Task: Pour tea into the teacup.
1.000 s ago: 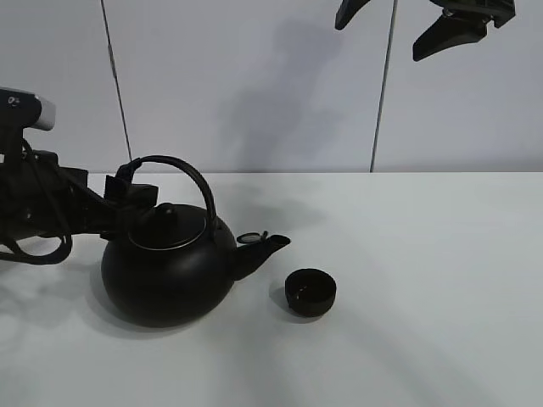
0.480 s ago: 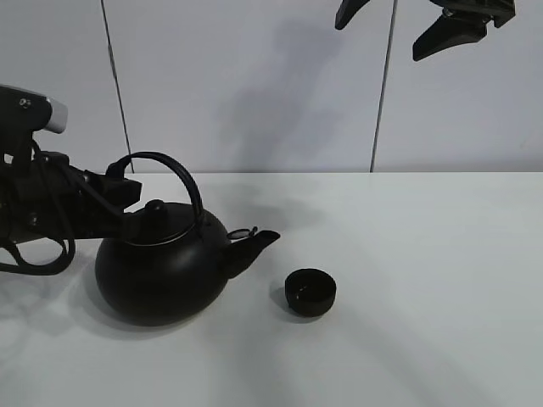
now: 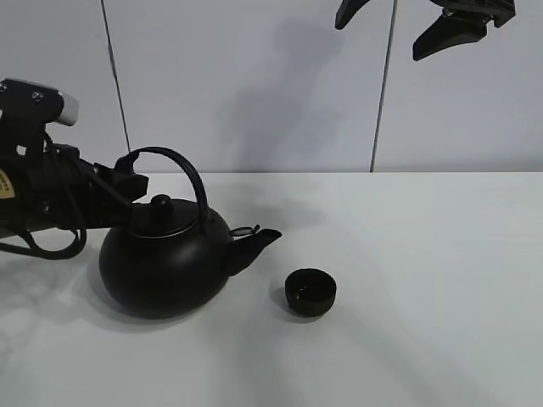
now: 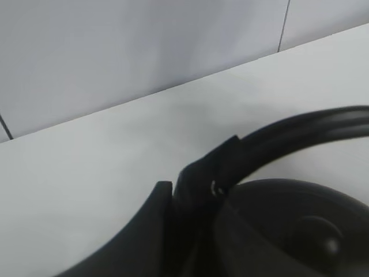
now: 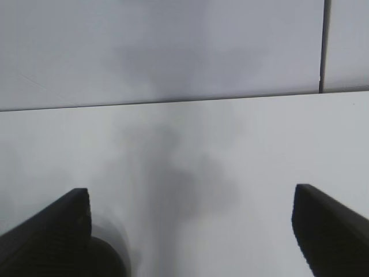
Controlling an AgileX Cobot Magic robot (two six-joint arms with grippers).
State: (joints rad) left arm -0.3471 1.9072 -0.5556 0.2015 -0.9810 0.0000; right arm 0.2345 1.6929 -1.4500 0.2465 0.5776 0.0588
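The big black kettle (image 3: 165, 267) sits left of centre, level, with its spout (image 3: 259, 242) pointing at the teacup. The teacup (image 3: 310, 291) is a small low black cup standing upright on the white table, a short way right of the spout. My left gripper (image 3: 127, 184) is shut on the rear end of the kettle's arched handle (image 3: 188, 174). The left wrist view shows that grip (image 4: 199, 176), the handle (image 4: 311, 124) and the lid (image 4: 288, 222). My right gripper (image 3: 399, 21) hangs open and empty, high at the back right, with only its two fingertips (image 5: 52, 231) showing in the right wrist view.
The white table (image 3: 424, 254) stretches to the right of the cup. A pale panelled wall (image 3: 254, 85) stands behind it. My left arm and its cables (image 3: 42, 212) lie over the table's left edge.
The kettle has stayed level. It shifted a little left as my left gripper closed on its handle. The teacup and right gripper have not moved.
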